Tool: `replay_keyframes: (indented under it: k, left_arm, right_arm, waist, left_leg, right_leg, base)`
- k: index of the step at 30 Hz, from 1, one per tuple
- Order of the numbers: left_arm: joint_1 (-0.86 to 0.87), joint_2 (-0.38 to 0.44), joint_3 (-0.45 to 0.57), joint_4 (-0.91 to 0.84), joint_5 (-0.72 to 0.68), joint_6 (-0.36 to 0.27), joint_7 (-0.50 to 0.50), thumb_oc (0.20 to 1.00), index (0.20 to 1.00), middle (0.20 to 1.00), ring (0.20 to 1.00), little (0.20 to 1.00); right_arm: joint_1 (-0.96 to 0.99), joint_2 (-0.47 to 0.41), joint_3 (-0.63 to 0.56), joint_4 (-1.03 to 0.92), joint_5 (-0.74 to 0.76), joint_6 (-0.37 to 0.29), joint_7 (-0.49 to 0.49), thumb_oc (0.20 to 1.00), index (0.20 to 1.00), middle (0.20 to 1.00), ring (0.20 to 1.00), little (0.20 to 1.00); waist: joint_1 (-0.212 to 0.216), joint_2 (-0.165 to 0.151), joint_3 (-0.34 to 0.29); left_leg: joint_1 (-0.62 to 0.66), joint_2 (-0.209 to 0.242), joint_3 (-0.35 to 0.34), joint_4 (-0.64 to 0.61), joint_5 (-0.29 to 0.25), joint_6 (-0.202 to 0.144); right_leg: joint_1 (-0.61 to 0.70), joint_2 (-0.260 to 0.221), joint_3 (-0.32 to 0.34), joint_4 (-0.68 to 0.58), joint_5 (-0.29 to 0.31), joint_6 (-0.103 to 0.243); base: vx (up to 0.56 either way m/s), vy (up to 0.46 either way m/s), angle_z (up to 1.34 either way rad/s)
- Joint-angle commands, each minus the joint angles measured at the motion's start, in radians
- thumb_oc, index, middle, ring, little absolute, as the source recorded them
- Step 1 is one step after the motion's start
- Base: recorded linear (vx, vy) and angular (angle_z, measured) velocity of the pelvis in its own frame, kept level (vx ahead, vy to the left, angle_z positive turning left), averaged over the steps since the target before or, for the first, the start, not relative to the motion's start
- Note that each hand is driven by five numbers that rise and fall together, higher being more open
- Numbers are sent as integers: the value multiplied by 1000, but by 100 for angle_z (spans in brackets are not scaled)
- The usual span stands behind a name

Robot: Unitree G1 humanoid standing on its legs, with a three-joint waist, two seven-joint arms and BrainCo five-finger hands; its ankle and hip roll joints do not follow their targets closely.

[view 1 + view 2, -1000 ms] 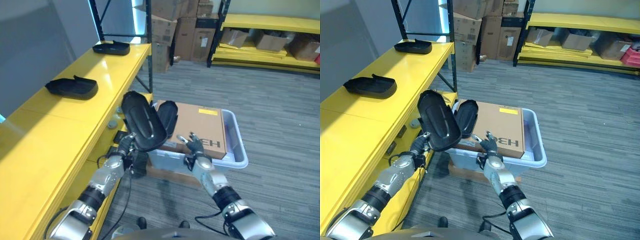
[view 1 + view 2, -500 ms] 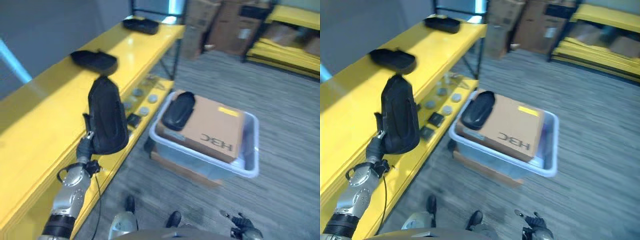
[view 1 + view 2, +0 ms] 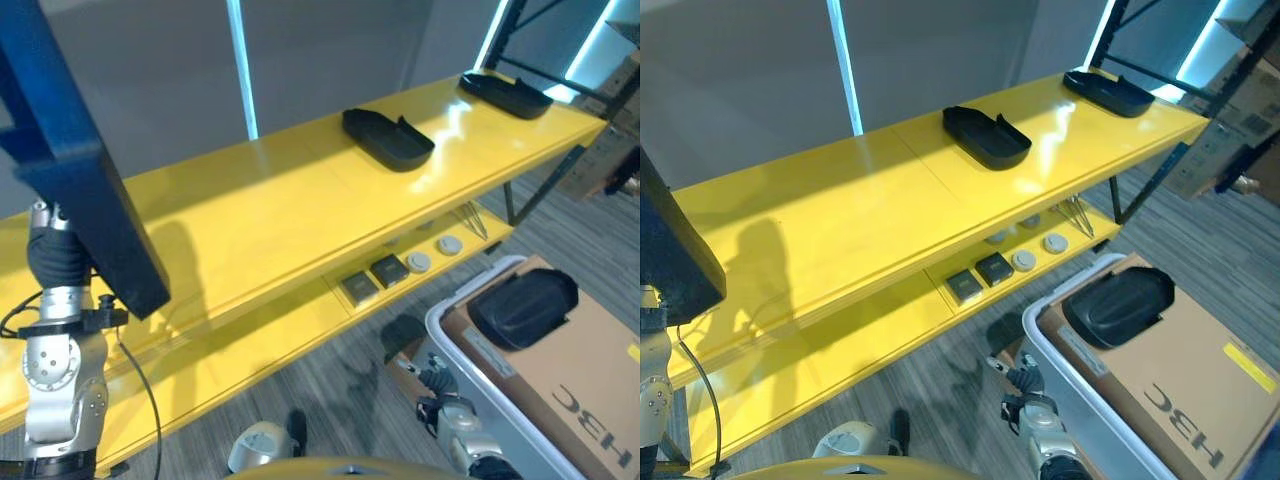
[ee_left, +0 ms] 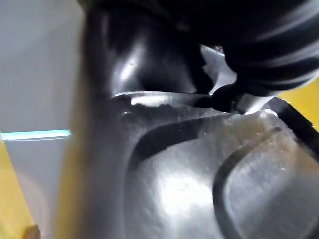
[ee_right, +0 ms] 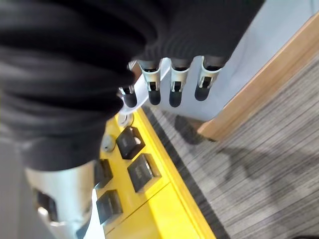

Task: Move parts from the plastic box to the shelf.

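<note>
From the left eye, the left hand [image 3: 58, 262] stands raised at the near end of the yellow shelf [image 3: 250, 215], gripping the foot of a large black part [image 3: 85, 170] that rises past it and reads dark blue against the light. Two more black parts [image 3: 388, 138] already lie on the shelf top, well apart from each other, and another part [image 3: 523, 306] rests on the cardboard carton [image 3: 575, 375] in the plastic box [image 3: 470, 375] at the lower right.

From the right eye, the right hand [image 3: 1023, 382] hangs low beside the box's near corner, idle, and the held part [image 3: 670, 255] shows at the left edge.

The left wrist view is nearly all glossy moulded shell, with ribs and a raised rim; dark fingertips [image 4: 219, 97] curl over one edge, so the hand is clenched on the part.

The right wrist view shows its fingers [image 5: 174, 82] hanging relaxed and straight, holding nothing, above the lower shelf's small black pads [image 5: 142, 172].

The part looks like a thin, stiff plastic shell (probably light for its size), smooth and likely slippery, so the rim or a rib seems the surest hold. Being long, it may swing about a one-ended grip.
</note>
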Motion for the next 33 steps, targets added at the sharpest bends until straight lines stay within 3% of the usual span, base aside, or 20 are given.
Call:
replay_keyframes:
  k: [1,2,3,6,7,8,10,12,13,16,20,21,23,26,29,33]
  left_arm:
    - [-93,54,-31,12,16,-4,3,200,200,200,200,200]
    - [-114,65,-48,24,21,5,16,200,200,200,200,200]
    - [-131,72,-67,39,37,13,30,200,200,200,200,200]
    - [-151,72,-97,56,45,25,55,200,200,200,200,200]
    - [-160,73,-109,62,47,29,62,200,200,200,200,200]
    - [-178,78,-123,66,48,33,67,200,200,200,200,200]
    - [-206,80,-156,72,49,31,71,200,200,200,200,200]
    - [-218,78,-186,71,35,36,63,200,200,200,200,200]
    - [-212,69,-193,67,35,40,58,200,200,200,200,200]
    - [-198,41,-186,59,39,78,67,200,200,200,200,200]
    - [-187,4,-204,51,57,164,121,200,200,200,200,200]
    - [-179,-13,-209,48,88,201,134,200,200,200,200,200]
    - [-185,-19,-233,74,138,216,137,200,200,200,200,200]
    - [-235,-13,-292,152,192,262,137,200,200,200,200,200]
    - [-267,-3,-323,190,253,300,178,200,200,200,200,200]
    - [-345,22,-375,310,297,437,271,200,200,200,200,200]
  right_arm:
    - [17,-11,2,10,20,14,-33,1000,1000,1000,1000,1000]
    - [20,-7,-5,22,20,13,-28,1000,1000,1000,1000,1000]
    - [26,-1,-14,40,18,9,-21,1000,1000,1000,1000,1000]
    - [32,5,-20,69,22,-12,-14,1000,1000,1000,1000,1000]
    - [35,2,-27,78,26,-23,-7,1000,1000,1000,1000,1000]
    - [34,-3,-42,98,29,-44,7,1000,1000,1000,1000,1000]
    - [38,-13,-79,137,41,-80,32,1000,1000,1000,1000,1000]
    - [43,-12,-111,158,41,-90,40,1000,1000,1000,1000,1000]
    - [42,-8,-126,160,29,-81,40,1000,1000,1000,1000,1000]
    - [44,-26,-128,142,12,-43,60,1000,1000,1000,1000,1000]
    - [46,-49,-110,144,-18,-30,85,1000,1000,1000,1000,1000]
    - [48,-61,-105,134,-11,-19,78,1000,1000,1000,1000,1000]
    - [58,-72,-110,123,21,-4,63,1000,1000,1000,1000,1000]
    - [78,-77,-118,119,66,8,48,1000,1000,1000,1000,1000]
    - [73,-75,-110,124,82,21,45,1000,1000,1000,1000,1000]
    - [77,-63,-90,170,45,27,67,1000,1000,1000,1000,1000]
  waist:
    - [-34,12,-21]
    - [-49,22,-13]
    - [-76,28,2]
    - [-124,45,24]
    - [-141,47,31]
    - [-157,43,40]
    - [-193,18,50]
    - [-224,3,50]
    - [-237,1,53]
    - [-238,-17,39]
    - [-241,-38,18]
    - [-240,-44,12]
    - [-249,-46,10]
    - [-283,-31,7]
    - [-297,-19,3]
    - [-332,5,-10]
  left_leg:
    - [-86,-8,-82,-36,37,38]
    - [-68,-21,-96,-33,19,57]
    - [-44,-42,-122,-27,-2,78]
    - [9,-45,-177,-37,-20,84]
    - [25,-42,-198,-40,-28,77]
    - [19,-31,-213,-35,-20,66]
    - [29,-28,-284,-23,-46,43]
    - [36,-25,-349,-16,-65,38]
    - [59,-5,-370,-24,-77,33]
    - [74,32,-373,-39,-63,2]
    - [70,102,-351,-37,-24,-47]
    - [64,129,-325,-31,-9,-68]
    - [50,158,-270,-15,11,-84]
    - [43,209,-152,-26,47,-102]
    - [56,212,-144,-56,59,-102]
    - [80,209,-132,-87,72,-99]
  right_leg:
    - [31,1,-28,207,56,45]
    - [-24,-41,4,349,82,60]
    - [-97,-60,76,480,113,74]
    - [-229,-51,196,516,139,57]
    - [-258,-45,229,465,146,48]
    - [-268,-28,244,307,181,26]
    - [-250,-1,332,7,225,39]
    - [-259,10,428,-138,283,58]
    - [-269,10,453,-152,301,70]
    - [-220,24,438,-154,284,81]
    - [-148,72,403,-172,232,56]
    - [-112,82,365,-197,223,44]
    - [-81,92,325,-211,211,30]
    - [-60,95,251,-210,188,17]
    - [-62,100,251,-204,178,15]
    - [-65,109,280,-193,167,11]
  base:
    - [246,318,17]
    - [341,369,65]
    - [258,215,91]
    - [147,-15,57]
    - [30,-270,25]
    - [69,-408,46]
    - [166,-484,94]
    - [271,-403,146]
    - [286,-355,160]
    - [167,-255,93]
    - [131,-285,49]
    - [82,-255,31]
    - [45,-218,51]
    - [-9,-127,80]
    - [7,-15,49]
    - [49,26,-6]
